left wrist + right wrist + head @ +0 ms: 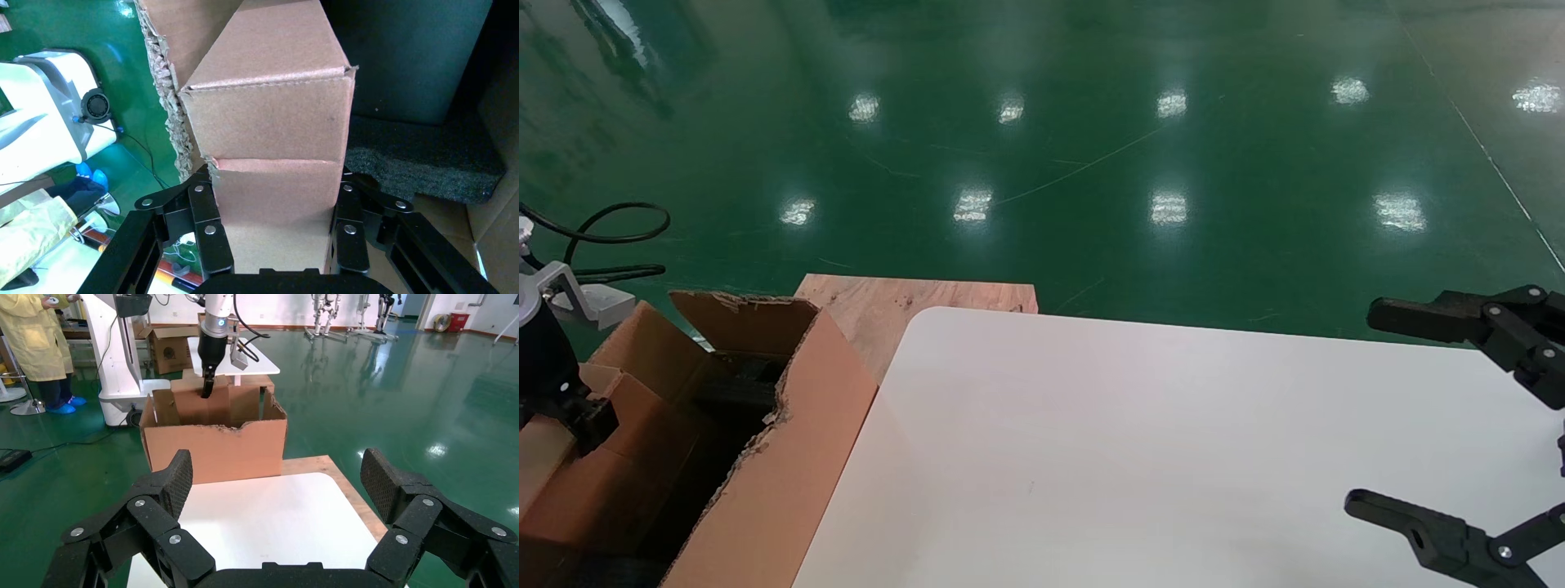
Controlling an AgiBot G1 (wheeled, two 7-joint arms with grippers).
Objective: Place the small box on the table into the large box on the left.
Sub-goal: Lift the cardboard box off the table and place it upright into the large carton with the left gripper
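At least three cardboard boxes, two black robot grippers and more than one table are visible. The large white smooth tabletop with a rounded corner (1140, 457) fills the lower middle and right of the head view. A bare plywood board (903, 304) pokes out from behind its upper left corner, and glossy green floor (1042, 147) takes up the whole upper half.

The big brown corrugated carton with ragged torn flap edges (789, 457) sits in the lower left of the head view, touching the table's left edge. Its inside is dark. The left wrist view shows one slab of black foam (422, 159) lying in it at middle right.

The small plain brown cardboard carton (275, 153) fills the centre of the left wrist view, within the big carton's walls. The left gripper (278, 236) is clenched on it, one black finger pressed against each side at lower centre. In the head view that arm shows only as a dark shape at the far left edge, down inside the carton.

The right gripper (1442, 416) hangs over the table's right edge with its two fingers spread wide and nothing between them.

The right wrist view shows the big carton from outside, at upper centre, with the left arm reaching down into it. At that view's upper left stands a person in a yellow coat (37, 349).
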